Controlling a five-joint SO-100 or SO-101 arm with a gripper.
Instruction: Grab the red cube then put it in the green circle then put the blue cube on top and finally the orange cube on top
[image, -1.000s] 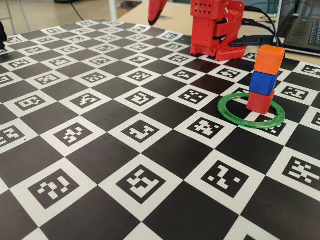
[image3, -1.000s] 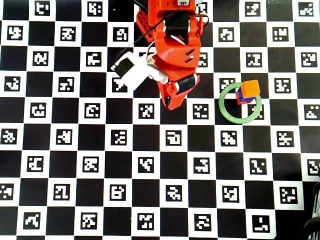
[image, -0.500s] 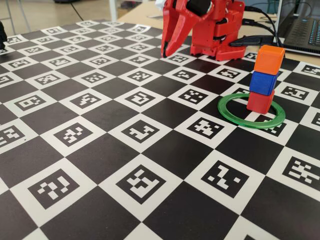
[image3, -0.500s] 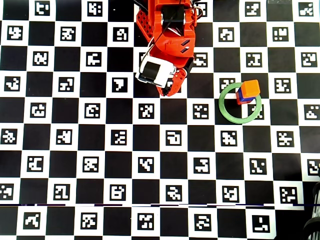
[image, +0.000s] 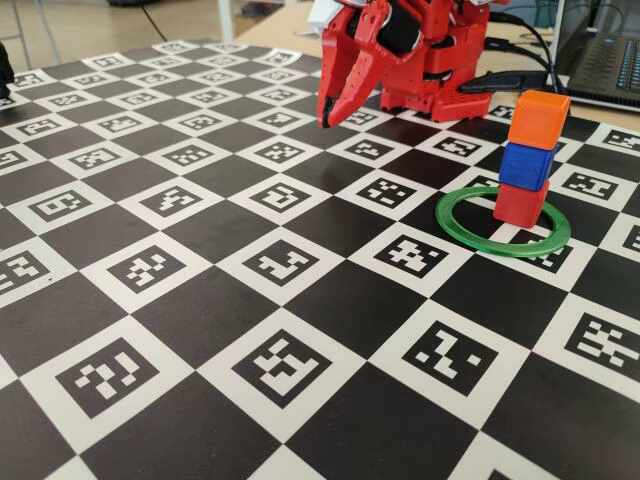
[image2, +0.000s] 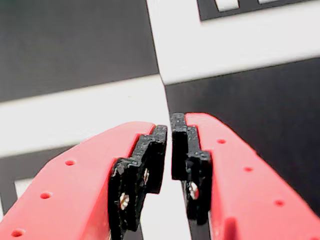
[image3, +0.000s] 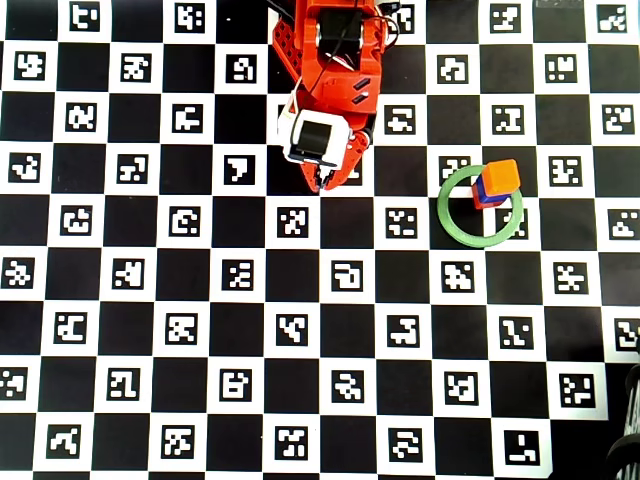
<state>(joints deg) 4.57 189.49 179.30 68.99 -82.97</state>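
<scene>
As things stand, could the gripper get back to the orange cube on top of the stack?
Probably yes. The orange cube tops the stack uncovered, and only bare board lies between it and the gripper, which hangs shut and empty beside the arm's base.

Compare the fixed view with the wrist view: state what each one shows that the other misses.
Only the fixed view shows the finished stack: the red cube standing inside the green circle, the blue cube on it and the orange cube on top, plus the arm's base and a laptop behind. Only the wrist view shows the black pads up close, nearly together with nothing between them. Both show the gripper and the checkered marker board, with the gripper well clear of the stack.
</scene>
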